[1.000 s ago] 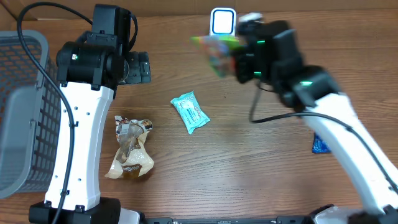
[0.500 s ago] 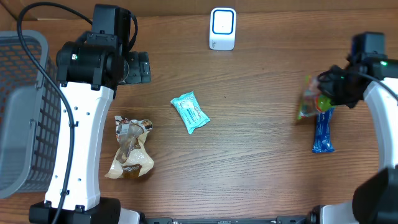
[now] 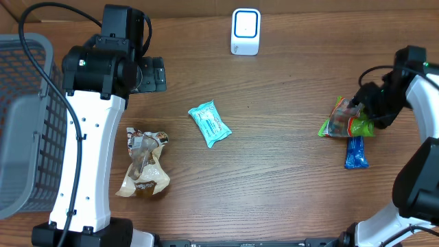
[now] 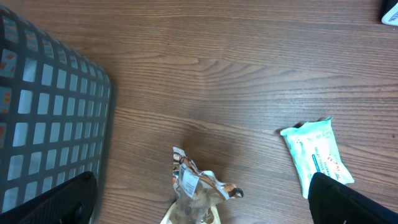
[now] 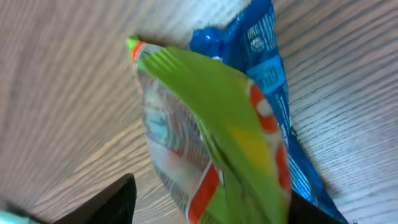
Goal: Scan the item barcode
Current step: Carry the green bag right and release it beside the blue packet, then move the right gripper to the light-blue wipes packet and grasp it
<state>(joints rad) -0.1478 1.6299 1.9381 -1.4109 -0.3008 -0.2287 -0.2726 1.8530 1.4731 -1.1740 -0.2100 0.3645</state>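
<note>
A green, red and clear snack bag [image 3: 346, 123] lies at the table's right side, partly on top of a blue packet [image 3: 354, 152]. My right gripper [image 3: 367, 103] hovers just over the bag's right end. In the right wrist view the snack bag [image 5: 211, 124] fills the frame over the blue packet [image 5: 267, 74], and the right gripper [image 5: 211, 208] is open, its dark fingers standing apart on either side of the bag. The white barcode scanner [image 3: 245, 31] stands at the back centre. My left gripper [image 4: 202, 205] is open and empty, high above a brown snack bag [image 4: 196, 193].
A teal packet [image 3: 210, 123] lies mid-table. The brown snack bag [image 3: 144, 165] lies to the front left. A grey mesh basket [image 3: 20, 123] sits at the left edge, beside the left arm [image 3: 96, 137].
The right arm swung the green bag from in front of the scanner to the right side, lowered it onto the blue packet and opened its jaws. The left arm stayed still.
</note>
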